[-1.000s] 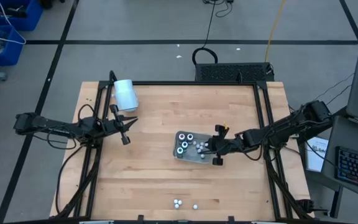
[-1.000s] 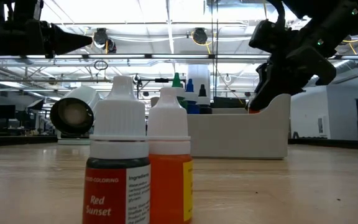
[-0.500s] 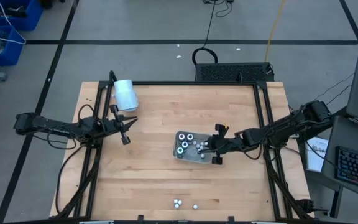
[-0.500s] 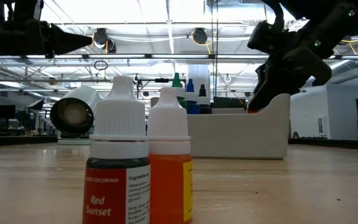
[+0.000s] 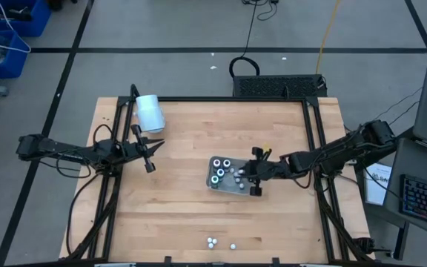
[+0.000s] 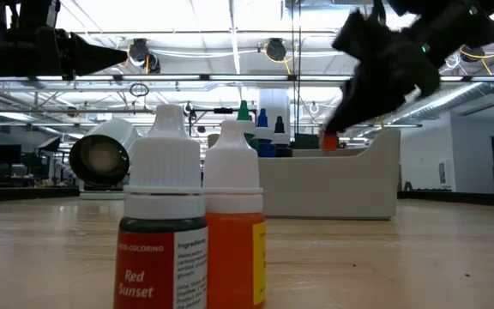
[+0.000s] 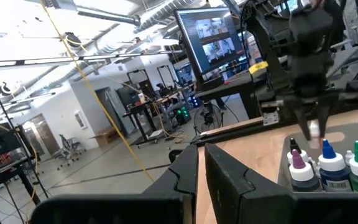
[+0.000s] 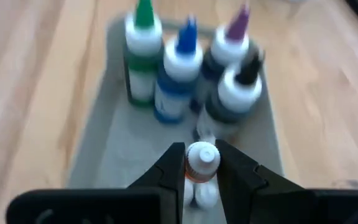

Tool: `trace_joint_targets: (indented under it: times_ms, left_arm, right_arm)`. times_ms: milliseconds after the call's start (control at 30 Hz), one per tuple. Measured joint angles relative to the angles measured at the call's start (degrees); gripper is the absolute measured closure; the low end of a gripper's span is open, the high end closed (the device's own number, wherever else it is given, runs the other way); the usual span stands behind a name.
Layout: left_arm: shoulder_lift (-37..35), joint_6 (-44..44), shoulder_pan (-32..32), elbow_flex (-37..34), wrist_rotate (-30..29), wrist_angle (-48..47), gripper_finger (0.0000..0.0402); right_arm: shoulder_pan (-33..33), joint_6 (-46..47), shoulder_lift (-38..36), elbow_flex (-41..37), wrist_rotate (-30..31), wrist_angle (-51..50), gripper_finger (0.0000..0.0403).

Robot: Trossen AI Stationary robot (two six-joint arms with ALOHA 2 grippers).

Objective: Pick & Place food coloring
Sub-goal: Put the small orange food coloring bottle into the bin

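Observation:
A grey tray in the middle of the table holds several food coloring bottles: green, blue, purple and black-tipped ones stand upright at its far end. My right gripper hangs over the tray's right part, shut on a small white-capped orange bottle. Four more bottles stand on their bases near the table's front edge, two of them close up in the low view. My left gripper waits shut over the table's left part. My right gripper pinches the small orange bottle between its two fingers, just under the white cap. The fingers slant down from the table's right. The bottle's orange body shows just above the tray's wall, clear of it.
A large white cylinder lies on its side at the table's far left corner. Bare wood stretches between the tray and the front-edge bottles. A black frame rail runs along the table's right side.
My right gripper has tipped and lifted a little, shifting slightly toward the table's left, still shut on the orange bottle. The bottle's orange body, earlier partly behind the tray's wall in the low view, now shows above its rim.

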Motion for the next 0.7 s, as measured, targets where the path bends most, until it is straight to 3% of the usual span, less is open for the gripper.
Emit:
trace_joint_targets:
  times_ms: [167,400,700]
  left_arm:
    - [0.0,-0.02,0.0,0.0,0.01,0.03,0.0364]
    - [0.0,-0.07,-0.01,0.0,0.31,0.02,0.0364]
    - [0.0,-0.08,-0.01,-0.01,0.43,-0.22,0.0364]
  right_arm:
    - [0.78,0.3,2.49,4.13,0.04,0.07,0.0347]
    - [1.64,2.18,12.96,10.16,0.26,-0.08,0.0347]
    - [2.03,4.11,17.46,12.33,0.67,0.14,0.0347]
